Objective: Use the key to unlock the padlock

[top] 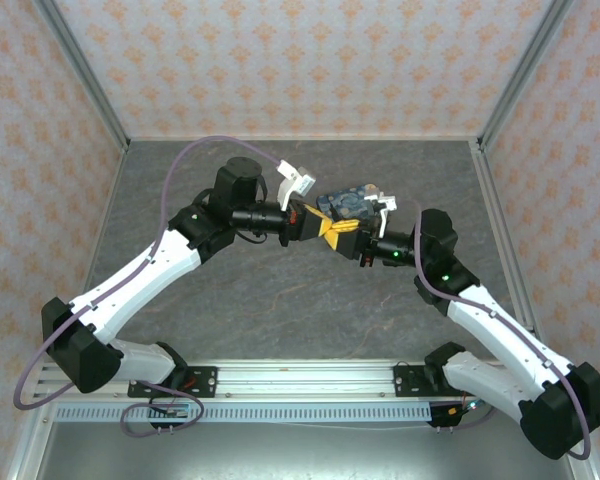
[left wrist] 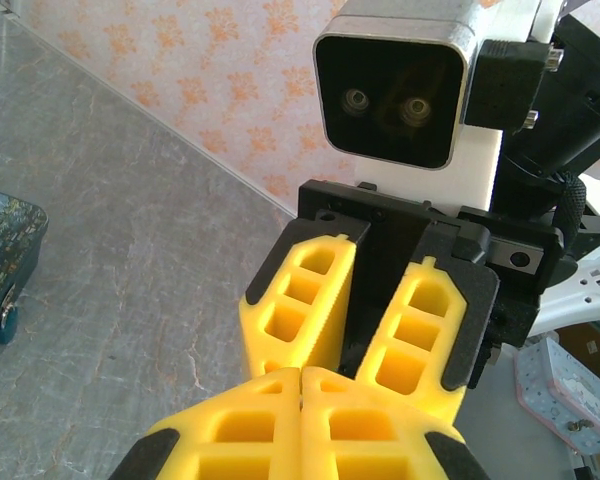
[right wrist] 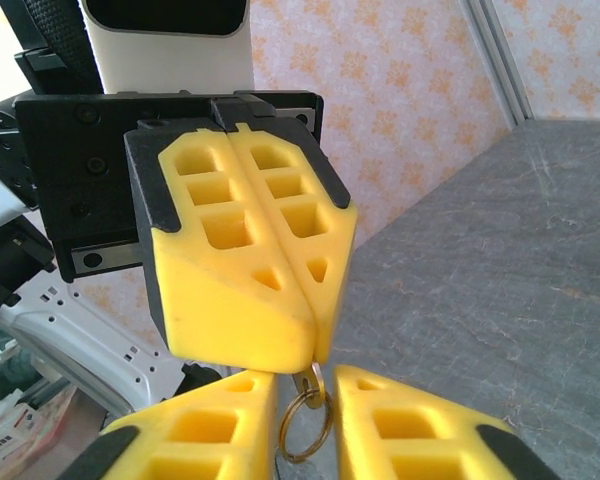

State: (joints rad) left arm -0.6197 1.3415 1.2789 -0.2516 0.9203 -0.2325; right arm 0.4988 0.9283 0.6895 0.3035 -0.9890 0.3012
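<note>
left gripper [right wrist: 311, 352]: fingers pressed together on key with a ring [right wrist: 305, 428], just beside tin [left wrist: 5, 235] | right gripper [right wrist: 306, 388]: fingers narrow, either side of the ring | small teal padlock [left wrist: 5, 322]: on tin's side wall

1. Mid-table, the left gripper [right wrist: 310, 345] and right gripper [left wrist: 345, 350] meet tip to tip, each barring the other's way forward.
2. A key ring [right wrist: 305, 428] hangs in the narrow gap between the right fingers [right wrist: 420, 430], nearly filling it.
3. A dark-blue tin [top: 348, 203] sits just behind them.
4. Bare table [top: 280, 310] lies open toward the arm bases; papered walls [top: 280, 70] close three sides.
</note>
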